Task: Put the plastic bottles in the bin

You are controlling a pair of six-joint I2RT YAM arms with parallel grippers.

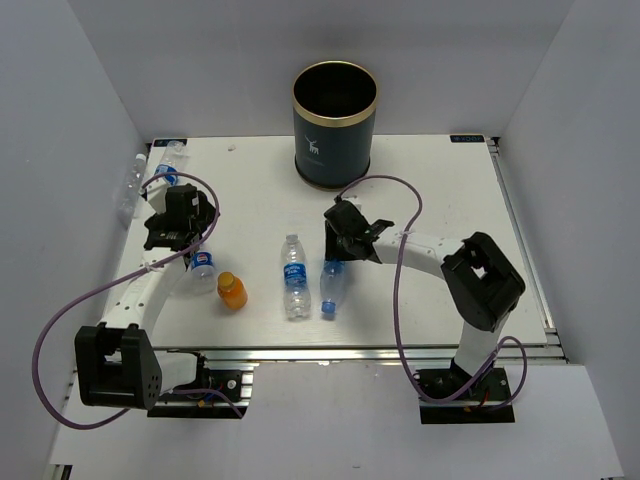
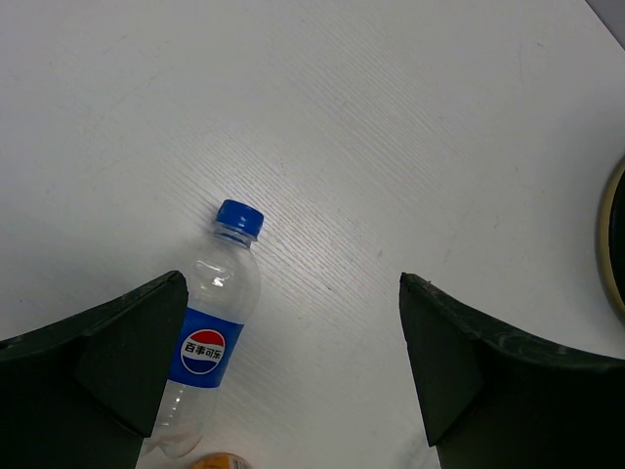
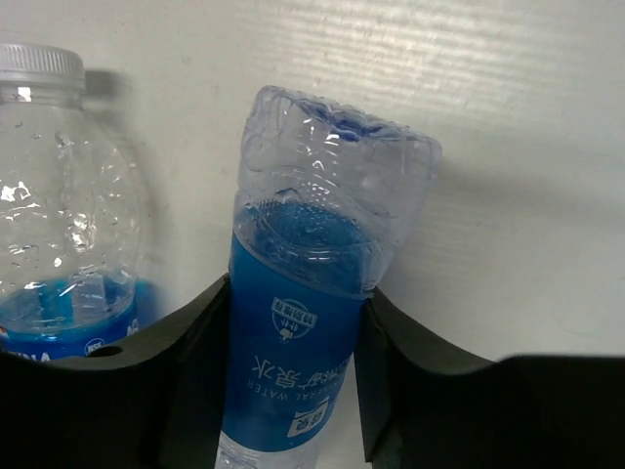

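The navy bin [image 1: 335,125] with a gold rim stands at the back middle of the table. My right gripper [image 1: 340,252] is shut on a blue-labelled clear bottle [image 1: 329,287], its fingers [image 3: 195,342] pressing both sides of the label [image 3: 293,362]. Beside it lies another clear bottle [image 1: 293,277] with a white cap [image 3: 39,63]. My left gripper [image 1: 178,228] is open and empty [image 2: 291,293] above the table. A clear bottle [image 1: 203,265] with a blue cap and round logo [image 2: 210,332] lies by its left finger. The orange bottle [image 1: 232,291] lies just beyond.
Another clear bottle [image 1: 172,160] lies at the back left corner by the wall. The bin's rim [image 2: 615,234] shows at the right edge of the left wrist view. White walls close in the table on the left, back and right.
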